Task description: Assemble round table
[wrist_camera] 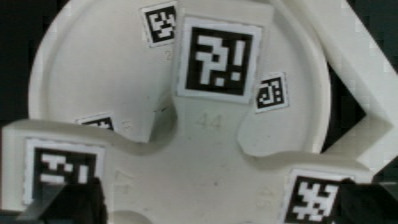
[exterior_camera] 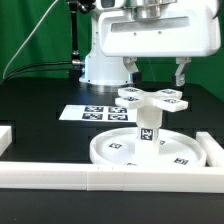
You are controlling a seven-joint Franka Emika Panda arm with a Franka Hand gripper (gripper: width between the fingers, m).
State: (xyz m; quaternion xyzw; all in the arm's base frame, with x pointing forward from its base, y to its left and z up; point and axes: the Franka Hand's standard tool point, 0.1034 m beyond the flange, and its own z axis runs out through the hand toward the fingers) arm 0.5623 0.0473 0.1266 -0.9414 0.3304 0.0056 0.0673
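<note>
The round disc [exterior_camera: 115, 152] lies flat on the black table, rim up. The short thick leg [exterior_camera: 148, 130] stands upright on its middle. The cross-shaped foot piece [exterior_camera: 152, 98] sits on top of the leg. My gripper [exterior_camera: 155, 80] is open just above the foot piece, with one finger over each side of it and nothing between them. In the wrist view the foot piece [wrist_camera: 196, 170] fills the near part with the disc [wrist_camera: 214, 40] behind it. My dark fingers [wrist_camera: 71, 195] show at its two sides around the gripper [wrist_camera: 210, 205]. I cannot tell whether the fingers touch the foot.
The marker board [exterior_camera: 92, 112] lies behind the disc towards the exterior view's left. Long white bars edge the work area at the front [exterior_camera: 100, 178], the left [exterior_camera: 5, 135] and the right [exterior_camera: 214, 142]. The arm's white base [exterior_camera: 105, 65] stands behind.
</note>
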